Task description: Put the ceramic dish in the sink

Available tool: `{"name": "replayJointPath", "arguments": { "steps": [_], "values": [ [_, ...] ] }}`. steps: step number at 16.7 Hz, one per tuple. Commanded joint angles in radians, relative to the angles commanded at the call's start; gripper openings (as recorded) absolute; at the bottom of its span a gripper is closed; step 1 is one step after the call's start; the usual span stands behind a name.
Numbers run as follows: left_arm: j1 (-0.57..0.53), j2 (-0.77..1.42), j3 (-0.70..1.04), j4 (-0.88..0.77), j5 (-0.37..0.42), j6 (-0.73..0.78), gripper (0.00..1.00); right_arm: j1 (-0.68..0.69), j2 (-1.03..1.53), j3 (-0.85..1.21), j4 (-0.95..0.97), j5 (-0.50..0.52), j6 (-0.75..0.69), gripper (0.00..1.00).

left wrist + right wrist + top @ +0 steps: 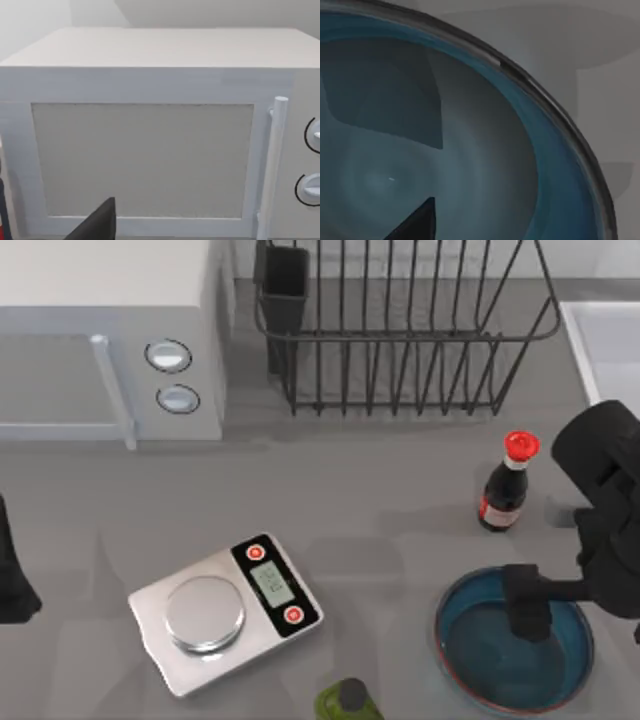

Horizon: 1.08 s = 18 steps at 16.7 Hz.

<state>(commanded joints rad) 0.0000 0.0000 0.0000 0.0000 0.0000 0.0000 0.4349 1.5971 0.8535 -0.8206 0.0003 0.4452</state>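
Teal glaze is filling the inside of the ceramic dish (480, 665), which is sitting flat on the grey surface (400, 540) at the lower right of the top view, with its reddish-brown rim showing along the near edge. The right gripper (527, 605) is hanging over the dish's bowl, reaching in from the right side; I cannot tell how its fingers are standing. In the right wrist view the dish (470, 150) is lying close below the camera. The sink (605, 345) is sitting at the top right corner, well apart from the dish. A red-capped dark bottle (508, 485) is standing between them. The left arm is waiting at the left edge, facing the white microwave (150, 140). A steel scale (225, 610) is resting left of the dish.
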Motion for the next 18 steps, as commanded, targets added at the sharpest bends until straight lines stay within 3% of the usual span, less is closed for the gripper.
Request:
{"name": "replayJointPath", "arguments": {
  "steps": [6, 18],
  "values": [
    [0.0, 0.0, 0.0, 0.0, 0.0, 0.0, 1.0, 0.002, 0.021, -0.041, 0.056, 0.0, 0.002, 1.0],
    [0.0, 0.0, 0.0, 0.0, 0.0, 0.0, 1.0, 0.002, 0.021, -0.041, 0.056, 0.0, 0.002, 0.1]
  ]
}}
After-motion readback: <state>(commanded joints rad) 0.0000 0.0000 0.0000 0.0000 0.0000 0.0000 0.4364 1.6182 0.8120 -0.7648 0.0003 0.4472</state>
